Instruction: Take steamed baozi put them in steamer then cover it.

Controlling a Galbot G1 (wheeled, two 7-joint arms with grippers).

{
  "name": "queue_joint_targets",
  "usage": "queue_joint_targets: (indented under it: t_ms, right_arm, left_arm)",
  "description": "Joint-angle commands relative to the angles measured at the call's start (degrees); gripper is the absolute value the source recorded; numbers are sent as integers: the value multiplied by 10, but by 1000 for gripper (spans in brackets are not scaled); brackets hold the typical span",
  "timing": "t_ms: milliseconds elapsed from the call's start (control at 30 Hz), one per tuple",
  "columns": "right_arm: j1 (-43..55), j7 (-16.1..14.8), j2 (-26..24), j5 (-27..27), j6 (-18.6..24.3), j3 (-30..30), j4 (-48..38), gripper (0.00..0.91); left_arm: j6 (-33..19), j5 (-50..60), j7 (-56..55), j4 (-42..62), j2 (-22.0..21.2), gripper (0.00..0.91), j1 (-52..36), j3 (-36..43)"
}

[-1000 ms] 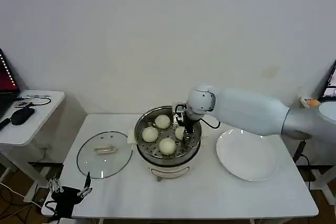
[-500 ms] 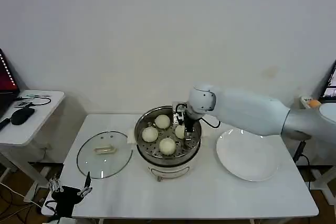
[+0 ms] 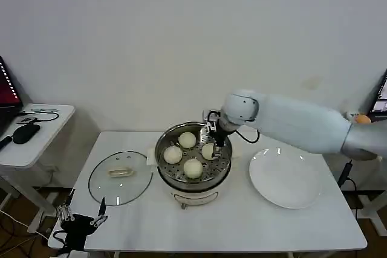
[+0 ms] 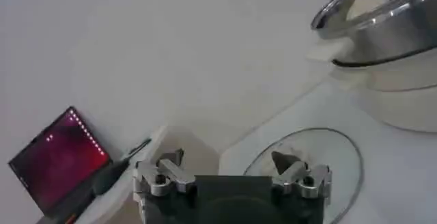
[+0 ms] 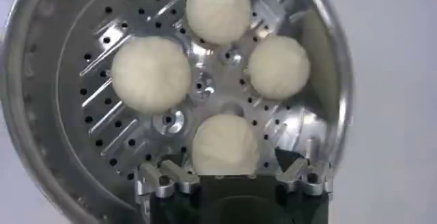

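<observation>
Baozi [image 5: 226,143] round, cream-white, smooth

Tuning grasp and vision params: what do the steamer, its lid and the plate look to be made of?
Steamer: polished metal, likely stainless steel; mirror reflections, perforated tray.
Cover: clear glass, table visible through it, metal rim, pale handle, possibly plastic.
Plate: glossy white, ceramic or melamine; cannot tell which.

White plate [image 3: 284,180] on table [image 3: 242,228]; side desk [image 3: 30,143] beside.
</observation>
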Motion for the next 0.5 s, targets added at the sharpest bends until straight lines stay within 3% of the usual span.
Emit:
queue_joint_targets:
  t_ms: [33,233,333,433,467,500]
  right_arm:
    - [-4,32,-65,43,-2,63,75,907]
    - [-47,125,-115,76,14,120,137,907]
    - [-105,197,-143,79,33,185,166,907]
    - [-194,288,-170,74,64,290,185,907]
    - [-213,302,-174,74,71,320,188,907]
    - [-272,342,-180,65,93,359,196,907]
  left_arm:
    - [0,0,1,-2,1,907,1,-1]
    - [0,0,0,5,0,907,-4,3]
    - [0,1,0,7,-2,907,-6,6]
    - [2,0,0,10,0,907,-10,6]
    - [3,-1,0,12,0,907,-11,6]
    - [5,-3,-2,14,1,907,-13,6]
